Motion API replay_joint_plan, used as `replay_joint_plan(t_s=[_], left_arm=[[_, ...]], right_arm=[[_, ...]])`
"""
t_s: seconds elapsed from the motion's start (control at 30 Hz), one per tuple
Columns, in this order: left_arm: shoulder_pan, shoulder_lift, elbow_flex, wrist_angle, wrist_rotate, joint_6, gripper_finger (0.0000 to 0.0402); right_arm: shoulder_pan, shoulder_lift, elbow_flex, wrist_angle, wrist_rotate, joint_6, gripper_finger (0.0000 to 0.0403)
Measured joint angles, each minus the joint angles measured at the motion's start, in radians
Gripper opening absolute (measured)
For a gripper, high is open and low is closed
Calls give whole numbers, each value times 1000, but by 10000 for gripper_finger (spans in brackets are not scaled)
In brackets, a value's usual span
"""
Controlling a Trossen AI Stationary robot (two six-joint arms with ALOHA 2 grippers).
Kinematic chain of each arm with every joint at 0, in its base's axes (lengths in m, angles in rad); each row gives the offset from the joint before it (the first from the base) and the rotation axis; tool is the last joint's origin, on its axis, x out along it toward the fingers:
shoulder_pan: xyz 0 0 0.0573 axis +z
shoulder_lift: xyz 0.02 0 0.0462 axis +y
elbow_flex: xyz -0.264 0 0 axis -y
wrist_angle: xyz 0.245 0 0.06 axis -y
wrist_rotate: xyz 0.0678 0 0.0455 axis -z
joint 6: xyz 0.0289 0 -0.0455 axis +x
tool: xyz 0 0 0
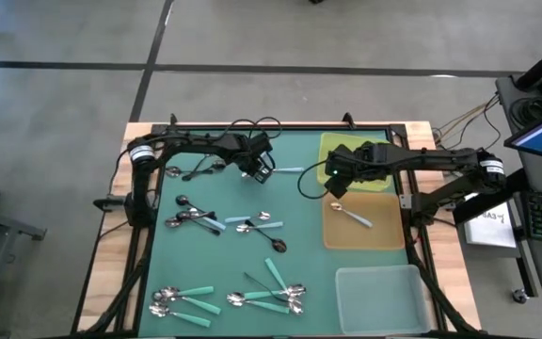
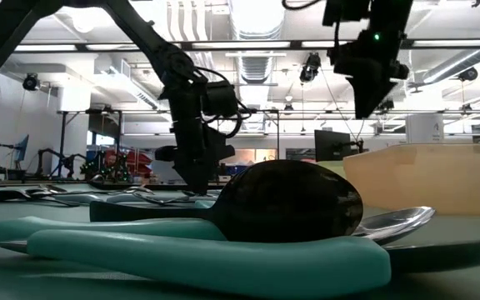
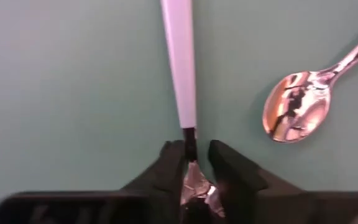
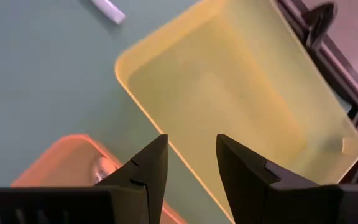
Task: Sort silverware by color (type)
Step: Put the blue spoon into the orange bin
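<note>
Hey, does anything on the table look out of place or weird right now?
Nothing is spilled or damaged. One spoon lies in the orange tray; the left hand pinches a light-blue-handled spoon on the mat.

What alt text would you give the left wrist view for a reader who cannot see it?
The left claw is closed on the neck of a spoon with a light blue plastic handle, which lies on the green mat. A second shiny silver spoon lies apart from it on the mat.
</note>
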Motion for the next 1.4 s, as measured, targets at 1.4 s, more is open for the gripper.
replay_joint_plan(t_s=[1.4], left_arm=[[-156, -136, 250, 274, 140, -75, 0]], right_arm=[[-90, -291, -499, 1097, -84, 455, 128]])
